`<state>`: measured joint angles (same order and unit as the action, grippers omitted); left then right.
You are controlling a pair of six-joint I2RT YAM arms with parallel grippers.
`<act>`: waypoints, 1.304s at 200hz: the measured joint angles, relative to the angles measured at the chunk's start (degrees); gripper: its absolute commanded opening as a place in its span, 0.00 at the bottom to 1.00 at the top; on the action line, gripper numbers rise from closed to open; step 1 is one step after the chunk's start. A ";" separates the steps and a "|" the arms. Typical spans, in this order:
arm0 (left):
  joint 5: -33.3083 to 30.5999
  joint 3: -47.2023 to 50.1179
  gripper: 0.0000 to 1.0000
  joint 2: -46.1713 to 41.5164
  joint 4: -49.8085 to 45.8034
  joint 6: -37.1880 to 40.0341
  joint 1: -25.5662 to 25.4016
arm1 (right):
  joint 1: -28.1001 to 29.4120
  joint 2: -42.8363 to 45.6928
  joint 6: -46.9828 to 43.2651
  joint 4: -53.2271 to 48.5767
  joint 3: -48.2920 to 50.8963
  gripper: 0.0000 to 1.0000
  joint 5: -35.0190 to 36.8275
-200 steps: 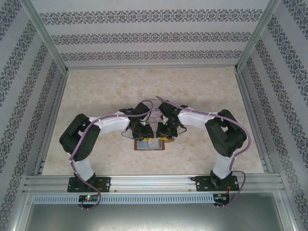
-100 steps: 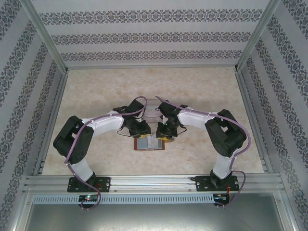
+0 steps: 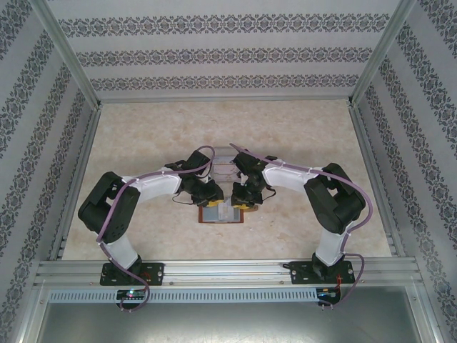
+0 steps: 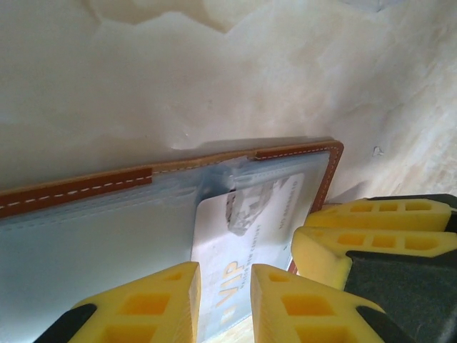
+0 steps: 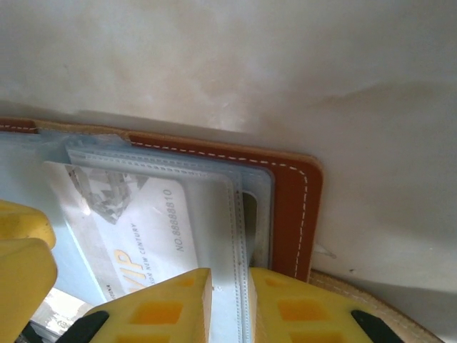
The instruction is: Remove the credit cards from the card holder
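The left gripper [image 4: 225, 282] hangs low over the small brown leather folding card holder [image 4: 78, 187]. Its two yellow ribbed foam fingers stand nearly together, with only a narrow slit between them. One pale white-grey plastic credit card [image 4: 264, 214] lies flat beneath that slit. Whether the tips press on it or grip anything cannot be told.

The right gripper [image 5: 230, 286] comes in from the other side with the same narrow slit between its yellow fingers. The stitched edge of a clear plastic pocket [image 5: 239, 214] runs down into that gap, close to the holder's rounded corner. Whether the edge is pinched cannot be told. In the left wrist view the right arm's fingers [image 4: 378, 214] sit just beside the holder's far end.

One card holder lies open and flat on the pale marbled worktop [image 3: 143, 136], between the two grippers near the middle. Its tan-brown rim carries white stitching, and the inner sleeves are glossy grey-blue. One card can be counted, still tucked under the sleeve at its upper end. It is thin and rectangular, printed "VIP" with a faceted gem picture and a line of digits. Behind the arms stands one clear acrylic rack [image 3: 223, 163].
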<state>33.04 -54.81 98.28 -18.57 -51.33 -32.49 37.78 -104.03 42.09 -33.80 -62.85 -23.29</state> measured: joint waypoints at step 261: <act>-0.28 1.73 0.26 0.04 0.04 0.02 0.37 | 1.01 -2.64 1.27 2.54 -1.84 0.22 -2.45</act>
<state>32.75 -53.08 98.32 -18.52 -51.31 -32.12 38.79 -106.67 43.35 -31.27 -64.69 -25.74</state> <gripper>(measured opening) 0.266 0.222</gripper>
